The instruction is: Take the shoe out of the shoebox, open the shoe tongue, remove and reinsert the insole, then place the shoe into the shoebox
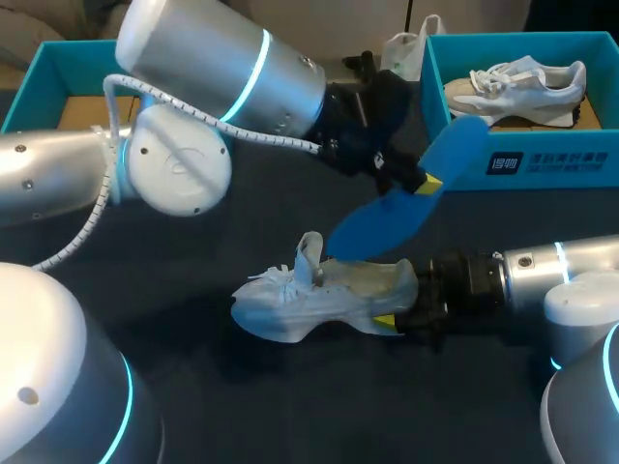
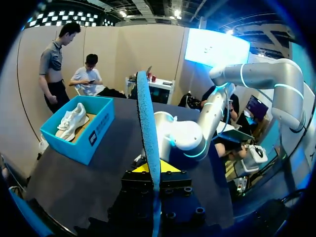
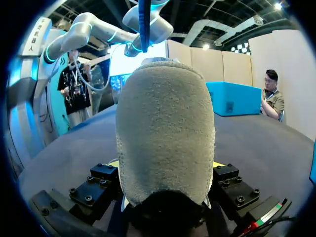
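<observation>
A white sneaker (image 1: 319, 295) stands upright on the dark table, toe pointing left and tongue pulled up. My right gripper (image 1: 397, 311) is shut on its heel; in the right wrist view the heel (image 3: 165, 133) fills the space between the fingers. Above the shoe, the blue insole (image 1: 406, 208) hangs tilted in the air, its lower end just over the shoe's opening. My left gripper (image 1: 426, 184) is shut on the insole's middle. The left wrist view shows the insole (image 2: 147, 123) edge-on, rising from the closed gripper (image 2: 153, 173). The teal shoebox (image 1: 522, 164) stands at the back right.
A second white sneaker (image 1: 517, 85) lies inside the shoebox (image 2: 79, 131). Another teal box (image 1: 44, 72) stands at the back left, behind my left arm. A white bag (image 1: 406, 48) sits between the two boxes. My left arm stretches across the middle of the table.
</observation>
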